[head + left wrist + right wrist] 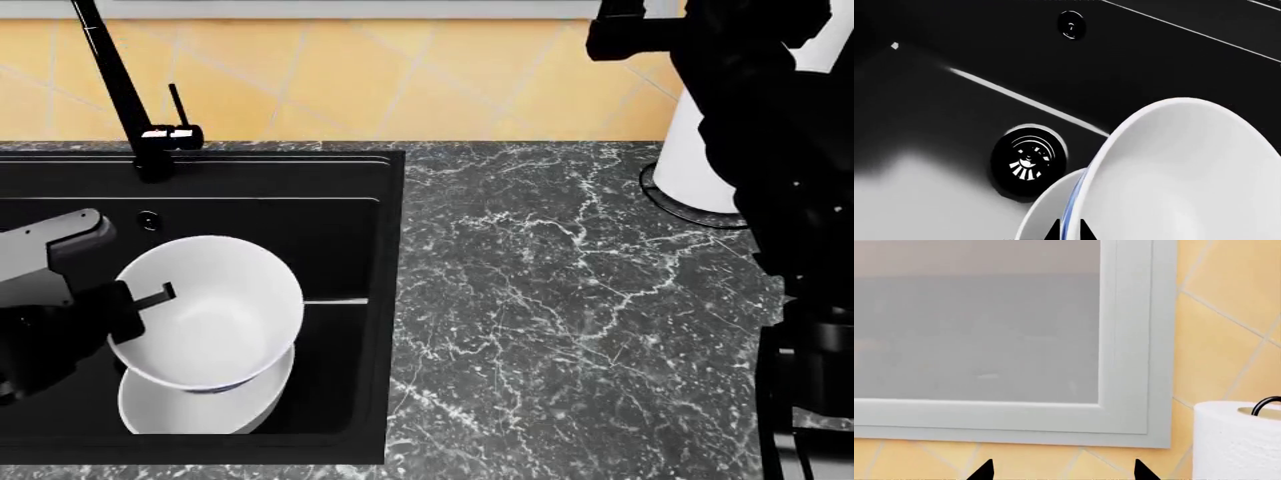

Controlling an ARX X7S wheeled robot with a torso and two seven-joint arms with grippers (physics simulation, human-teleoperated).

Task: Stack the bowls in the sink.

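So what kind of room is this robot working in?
Most likely a kitchen: a black sink with a tall faucet set in a marble countertop, yellow wall tiles, and white bowls in the basin.

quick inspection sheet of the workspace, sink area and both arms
surface: black grey-veined marble top, bare across the middle.
job's things: smaller bowl sits tilted over the wide bowl, both inside the black sink; a blue band shows under its rim in the left wrist view; drain uncovered.
clutter: white paper roll on a holder, back right of the counter.
grippers: left end effector clamps the smaller bowl's rim; right end effector is open, raised, facing the wall and holding nothing.
cables: nothing seen.
surroundings: thin black faucet, yellow tiled wall, grey-framed window.
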